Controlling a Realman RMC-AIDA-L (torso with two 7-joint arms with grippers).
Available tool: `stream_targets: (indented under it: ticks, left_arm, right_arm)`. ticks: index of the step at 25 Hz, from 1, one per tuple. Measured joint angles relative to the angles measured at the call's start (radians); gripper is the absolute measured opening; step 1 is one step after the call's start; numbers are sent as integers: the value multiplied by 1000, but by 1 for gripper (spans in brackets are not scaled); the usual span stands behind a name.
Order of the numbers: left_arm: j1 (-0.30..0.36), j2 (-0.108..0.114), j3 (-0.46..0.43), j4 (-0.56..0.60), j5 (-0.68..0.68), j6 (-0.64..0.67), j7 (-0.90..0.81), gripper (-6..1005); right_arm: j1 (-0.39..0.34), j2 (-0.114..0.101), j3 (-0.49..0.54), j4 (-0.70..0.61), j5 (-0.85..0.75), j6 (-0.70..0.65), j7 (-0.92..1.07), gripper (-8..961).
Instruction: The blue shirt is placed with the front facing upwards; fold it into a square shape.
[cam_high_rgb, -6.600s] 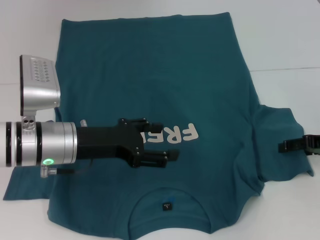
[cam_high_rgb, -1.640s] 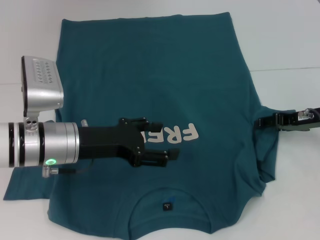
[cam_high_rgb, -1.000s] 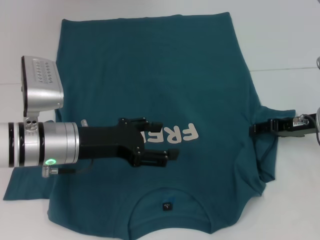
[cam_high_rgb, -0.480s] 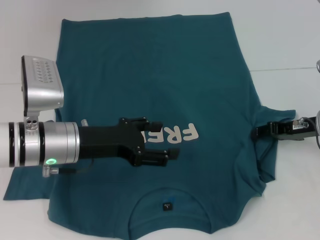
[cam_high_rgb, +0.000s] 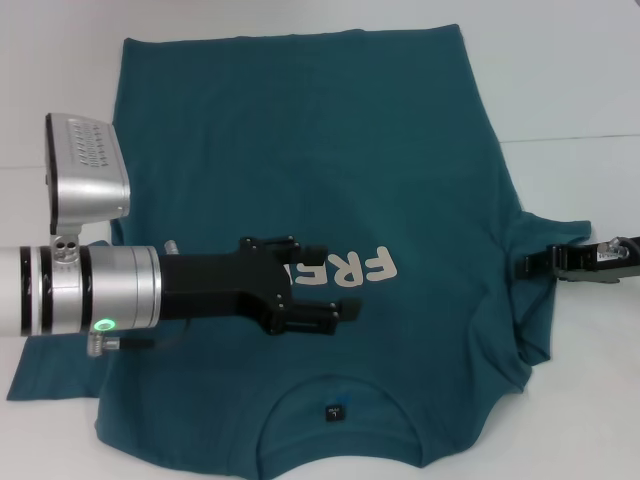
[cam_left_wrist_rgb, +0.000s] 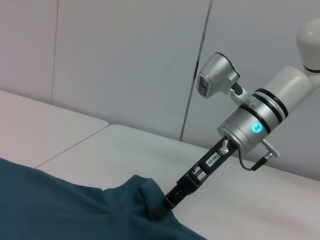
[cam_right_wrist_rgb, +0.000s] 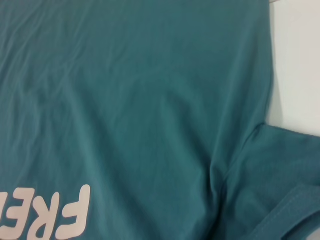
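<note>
The blue shirt (cam_high_rgb: 300, 130) lies flat on the white table, front up, collar and neck label (cam_high_rgb: 335, 411) toward me. White lettering (cam_high_rgb: 365, 268) shows on the chest and in the right wrist view (cam_right_wrist_rgb: 70, 215). My left gripper (cam_high_rgb: 338, 281) is open well above the chest, covering part of the lettering. The right sleeve (cam_high_rgb: 535, 300) is folded inward over itself. My right gripper (cam_high_rgb: 522, 266) has its tip at that fold's edge. In the left wrist view the right gripper (cam_left_wrist_rgb: 161, 210) sits against bunched cloth (cam_left_wrist_rgb: 145, 187).
The white table (cam_high_rgb: 580, 80) shows beyond the shirt's hem and to its right. The left sleeve (cam_high_rgb: 50, 365) lies spread under my left arm. A wall of pale panels (cam_left_wrist_rgb: 125, 60) stands behind the table.
The right sleeve, spread out at first, now lies folded inward. My right gripper has drawn back slightly to the right and now closes in place. My left arm has barely moved.
</note>
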Motion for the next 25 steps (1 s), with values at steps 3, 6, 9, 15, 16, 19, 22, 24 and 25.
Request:
stream_targets:
  ticks: [3, 6, 9, 15, 16, 19, 22, 24, 25]
  left_arm:
    - [-1, -1, 0, 0, 0, 0, 0, 874]
    - [-2, -3, 0, -1, 0, 0, 0, 874]
    - [-2, -3, 0, -1, 0, 0, -1, 874]
    - [-1, -3, -3, -1, 0, 0, 0, 874]
    - [-1, -3, -4, -1, 0, 0, 0, 874]
    - [1, -3, -5, -1, 0, 0, 1, 874]
    - [0, -3, -5, 0, 0, 0, 3, 874]
    - [0, -4, -5, 1, 0, 0, 4, 874]
    - [0, -4, -5, 0, 0, 0, 4, 874]
  right_arm:
    - [0, 0, 0, 0, 1, -1, -7, 389]
    - [-1, 1, -6, -1, 1, -2, -10, 319]
    - [-1, 2, -9, -1, 1, -2, -23, 248]
    - [-1, 3, -3, -9, 2, -24, -35, 116]
    - [-4, 3, -2, -16, 3, -31, -35, 96]
    - [-18, 3, -1, -42, 10, -46, -34, 39]
    - [-33, 2, 0, -68, 12, -63, -31, 31]
    - [-45, 1, 0, -84, 12, -76, -29, 31]
    - [-52, 0, 1, -94, 13, -84, -28, 31]
